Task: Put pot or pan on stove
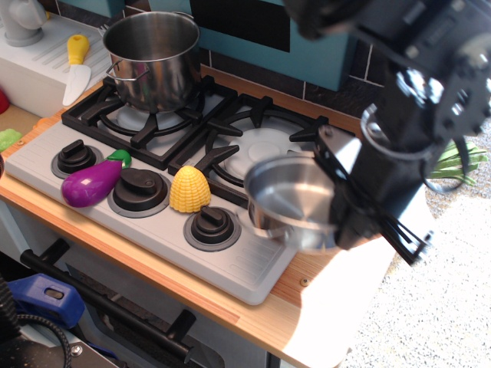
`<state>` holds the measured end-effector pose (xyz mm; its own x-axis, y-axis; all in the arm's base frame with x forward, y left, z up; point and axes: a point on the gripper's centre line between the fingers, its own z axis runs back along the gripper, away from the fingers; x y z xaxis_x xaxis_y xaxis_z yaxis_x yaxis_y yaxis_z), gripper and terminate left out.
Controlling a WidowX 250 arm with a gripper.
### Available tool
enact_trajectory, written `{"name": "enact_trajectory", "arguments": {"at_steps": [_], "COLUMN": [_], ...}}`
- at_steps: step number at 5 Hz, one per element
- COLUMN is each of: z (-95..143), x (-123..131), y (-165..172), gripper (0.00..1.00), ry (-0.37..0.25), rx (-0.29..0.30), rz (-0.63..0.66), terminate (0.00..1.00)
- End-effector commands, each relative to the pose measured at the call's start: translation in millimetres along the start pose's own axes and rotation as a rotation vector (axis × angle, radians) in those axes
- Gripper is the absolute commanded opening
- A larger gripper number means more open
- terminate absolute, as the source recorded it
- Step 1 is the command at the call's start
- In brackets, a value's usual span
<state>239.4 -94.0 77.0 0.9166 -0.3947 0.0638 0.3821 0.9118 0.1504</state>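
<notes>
Gripping the small steel pot (291,201) by its right rim, the fingers (343,205) carry it tilted above the stove (153,230); slippage or snagging the right grate (265,149) is the risk.

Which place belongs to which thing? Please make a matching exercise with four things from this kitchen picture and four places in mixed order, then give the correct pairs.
Things:
1. small pot
2. tall stockpot
3. toy corn
4. toy eggplant

Places:
A. on the rear-left grate of the stove
B. between the middle and right knobs
C. held in the air by the gripper, over the stove's front right corner
D. between the left and middle knobs

Pairs: 1-C, 2-A, 3-B, 4-D
</notes>
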Motion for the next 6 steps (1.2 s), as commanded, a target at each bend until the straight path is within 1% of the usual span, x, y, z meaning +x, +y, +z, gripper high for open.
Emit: {"name": "enact_trajectory", "arguments": {"at_steps": [1,2,3,4,5,6], "z": [13,10,4,-4,-12,-18], "x": [4,9,20,26,29,34], "y": [35,57,79,94,107,116], "gripper": [0.00,0.00,0.00,0.00,0.00,1.00], "ry": [-0.060,-0.103,-0.157,-0.212,-0.263,-0.298], "rx": [0.039,0.079,0.094,0.139,0.169,0.144], "rz": [-0.087,-0.164,-0.203,-0.261,-0.281,-0.274], "terminate": [0.00,0.00,0.00,0.00,0.00,1.00]}}
